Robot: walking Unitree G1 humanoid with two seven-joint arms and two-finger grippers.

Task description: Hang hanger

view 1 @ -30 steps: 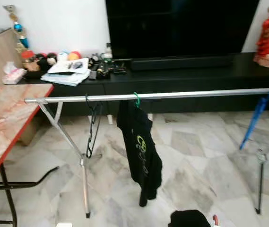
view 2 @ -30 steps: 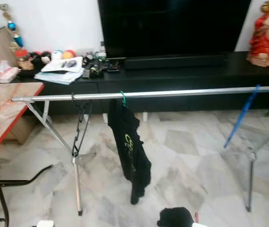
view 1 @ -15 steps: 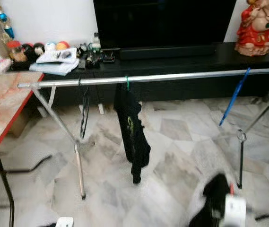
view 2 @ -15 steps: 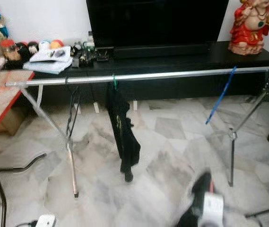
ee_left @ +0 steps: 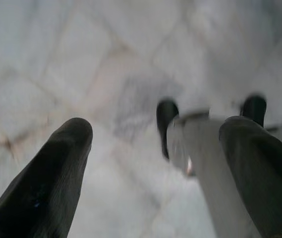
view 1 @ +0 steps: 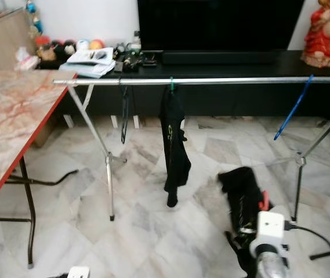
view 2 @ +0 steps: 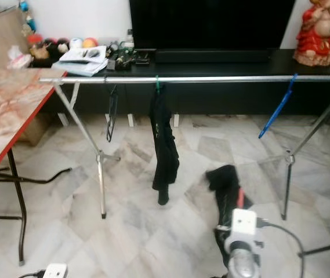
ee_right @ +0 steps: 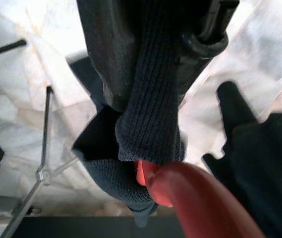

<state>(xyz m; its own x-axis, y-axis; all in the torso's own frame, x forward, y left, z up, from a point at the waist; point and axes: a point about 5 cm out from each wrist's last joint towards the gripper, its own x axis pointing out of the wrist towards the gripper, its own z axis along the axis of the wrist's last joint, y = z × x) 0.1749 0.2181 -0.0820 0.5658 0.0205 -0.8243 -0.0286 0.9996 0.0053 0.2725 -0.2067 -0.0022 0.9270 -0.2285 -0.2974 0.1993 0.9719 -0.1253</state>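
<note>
A silver rail [view 1: 240, 80] of a drying rack runs across the room. On it hang a black garment [view 1: 174, 139] on a green hanger [view 1: 171, 87], an empty black hanger [view 1: 124, 113] and a blue hanger [view 1: 292, 109]. My right arm [view 1: 267, 229] is raised low in front of the rack. Its gripper [ee_right: 155, 89] is shut on a red hanger [ee_right: 180, 196] draped with a dark knit garment [view 1: 240, 191]. My left gripper [ee_left: 165, 148] hangs open over the floor.
A marble-topped table with a red edge [view 1: 14, 121] stands at the left on thin black legs. Behind the rack is a black TV bench [view 1: 222, 61] with clutter and a red figurine [view 1: 327, 32]. A white part of my left arm shows at the bottom edge.
The camera has shifted, showing the rack from farther back. My right arm has risen into view, lifting the dark garment and red hanger higher, toward the rack.
</note>
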